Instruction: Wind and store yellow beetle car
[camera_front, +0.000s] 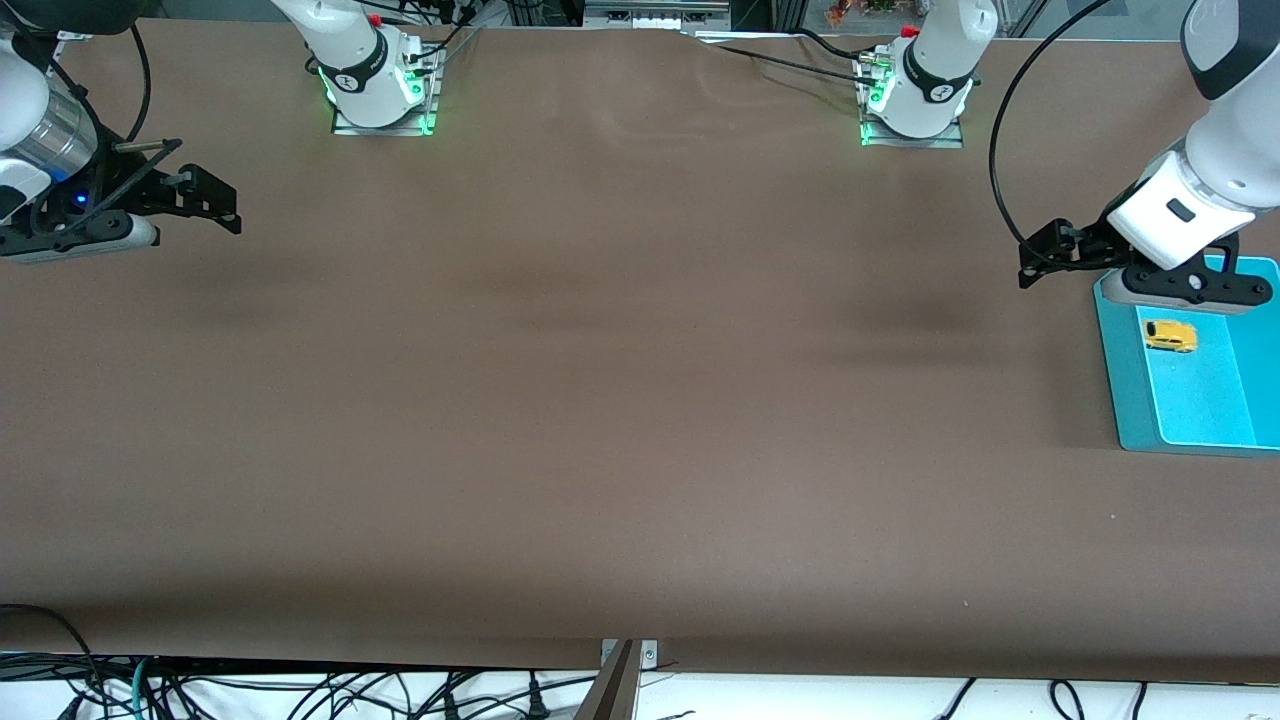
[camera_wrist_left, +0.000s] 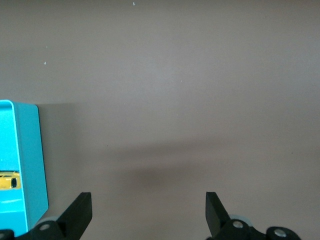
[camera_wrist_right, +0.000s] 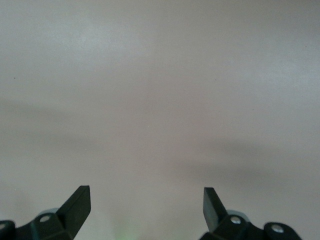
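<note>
1. Nearest the front camera I see only bare brown counter; nothing lies on the wide middle stretch between the two arms.
2. Farther up, at the left arm's end of the counter, I have a turquoise tray lying flat, partly cut off by the edge of the front view.
3. The yellow beetle car sits inside that tray, on its floor, in the part farther from the front camera. In the left wrist view I catch just a sliver of it past the tray's wall.
4. The left tool hangs in the air over the bare counter just beside the tray's corner. Its fingers are spread wide, released, with nothing between them. The wrist housing overlaps the tray's upper rim in the front view, but the car itself shows clear of it.
5. The right tool hangs over the bare counter at the right arm's end, well apart from the tray. Its fingers are also spread apart and empty, and I see only plain counter under them.
</note>
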